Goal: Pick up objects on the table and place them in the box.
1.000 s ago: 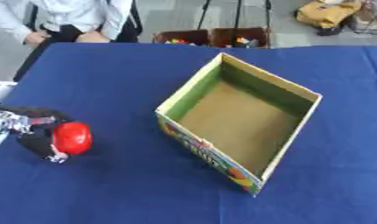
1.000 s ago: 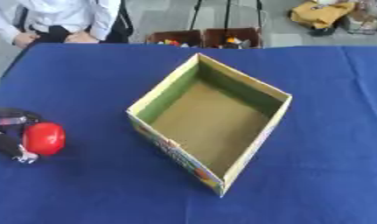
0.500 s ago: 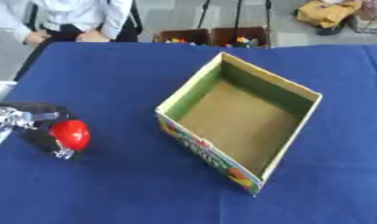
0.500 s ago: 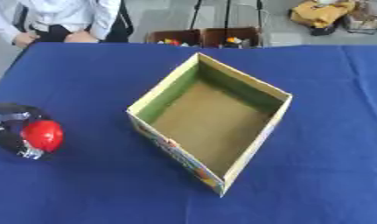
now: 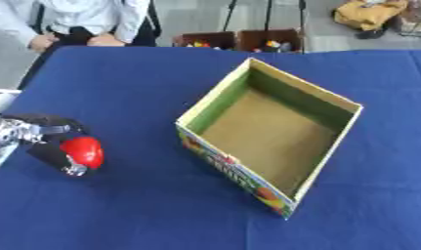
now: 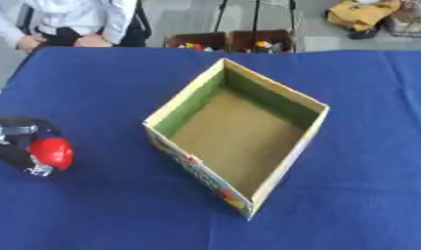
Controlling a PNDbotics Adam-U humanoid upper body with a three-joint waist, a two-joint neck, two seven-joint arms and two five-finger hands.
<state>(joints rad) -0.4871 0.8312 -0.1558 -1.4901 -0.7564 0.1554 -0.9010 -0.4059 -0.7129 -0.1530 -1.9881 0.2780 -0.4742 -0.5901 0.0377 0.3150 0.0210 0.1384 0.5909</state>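
Here's the pick stage, and by the look of it the grab itself is done: the left hand (image 5: 44,141) sits at nine o'clock on the blue table (image 5: 136,88), its dark fingers curled round a round red object (image 5: 83,151) that bulges out on the side facing the box. Whether that red thing is off the cloth or resting on it, I can't tell from these views. The hand is closed down narrow around it, a thumb or finger showing under the red shape at its lower edge, with silver wrist parts trailing off the left border. The box (image 6: 273,132) stands at the centre of the table, turned cornerwise, open at the top, green on its inner walls and plain brown on its floor, with nothing visible inside. It's well apart from the hand, a stretch of bare cloth between them. So the judgement: carrying comes next. The hand has to lift enough to clear the near wall of the box, swing across towards three o'clock, get over the brown floor and only then let its fingers spread. The risk is clipping that yellow rim (image 5: 212,100) on the way in. The right hand shows in neither view. No other loose object on the cloth that I can make out.
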